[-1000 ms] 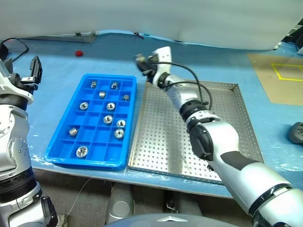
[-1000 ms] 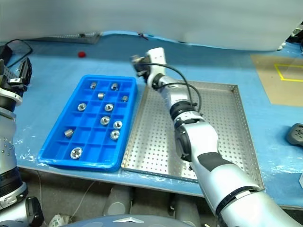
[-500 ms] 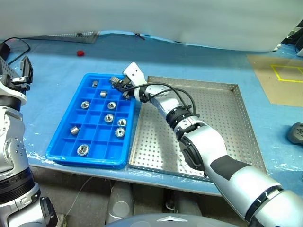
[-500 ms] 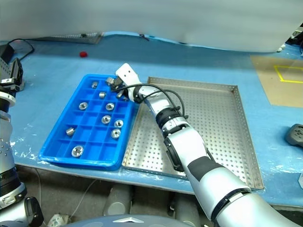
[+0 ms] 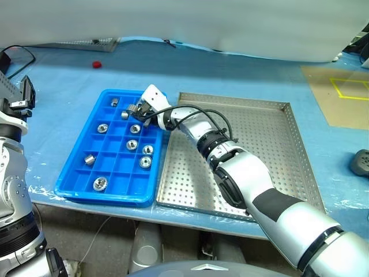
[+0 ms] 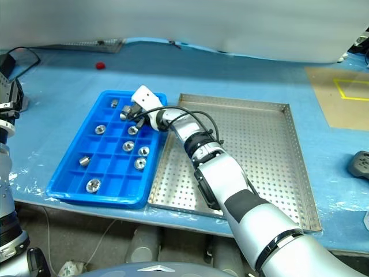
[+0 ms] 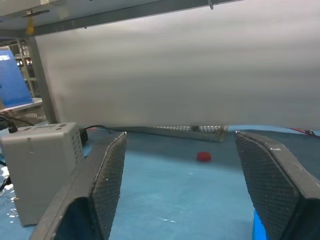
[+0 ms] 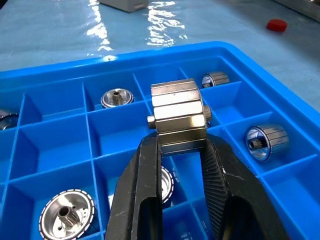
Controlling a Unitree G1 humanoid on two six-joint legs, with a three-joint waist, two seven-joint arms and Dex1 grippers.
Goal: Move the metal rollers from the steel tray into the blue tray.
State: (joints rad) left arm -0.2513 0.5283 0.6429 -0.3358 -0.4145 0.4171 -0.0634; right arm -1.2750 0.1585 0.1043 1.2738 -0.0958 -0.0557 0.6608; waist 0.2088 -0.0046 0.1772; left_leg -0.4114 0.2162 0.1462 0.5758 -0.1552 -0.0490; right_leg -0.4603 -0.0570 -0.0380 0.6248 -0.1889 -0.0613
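- A metal roller (image 8: 178,115) is clamped between the fingers of the right gripper (image 8: 180,150), above the far compartments of the blue tray (image 5: 75,173).
- Other rollers (image 5: 100,183) are spread among its compartments, beside the steel tray (image 5: 259,150).
- The left gripper (image 7: 180,165) is held open, well apart.

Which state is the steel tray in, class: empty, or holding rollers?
Empty. The steel tray shows only its bare perforated floor; the rollers lie in the blue tray, and one roller is in the right end effector.
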